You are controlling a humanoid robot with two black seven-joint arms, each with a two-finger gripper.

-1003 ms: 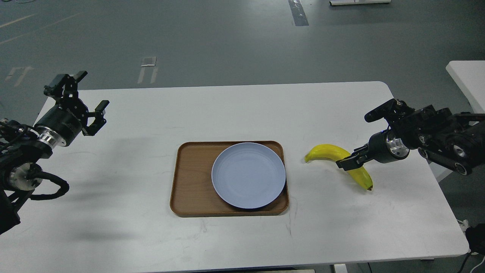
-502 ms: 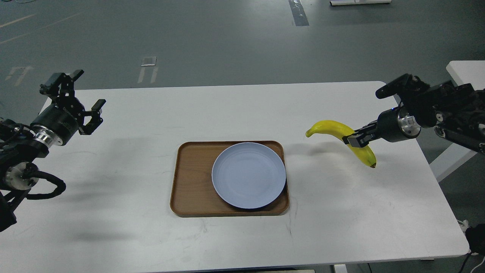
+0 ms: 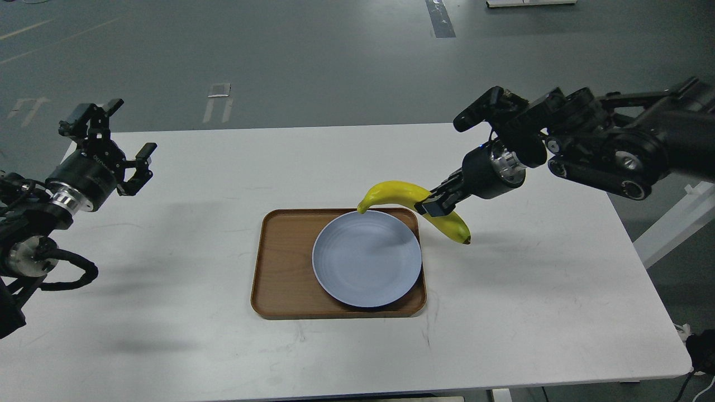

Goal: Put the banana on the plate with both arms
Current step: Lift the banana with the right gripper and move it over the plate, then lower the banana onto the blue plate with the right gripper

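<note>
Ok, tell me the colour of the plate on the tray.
Pale blue-lavender, plain with no pattern; the plate shows best in the head view.

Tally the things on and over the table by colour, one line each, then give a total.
Yellow: 1, the banana, held in the right gripper above the tray's far right corner.
Pale blue: 1, the plate.
Brown: 1, the wooden tray under the plate.
Total: 3

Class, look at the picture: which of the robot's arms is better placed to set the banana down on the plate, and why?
The right. The right gripper is shut on the banana, held above the plate's far rim. The left gripper is open, empty and far off at the table's left end.
</note>
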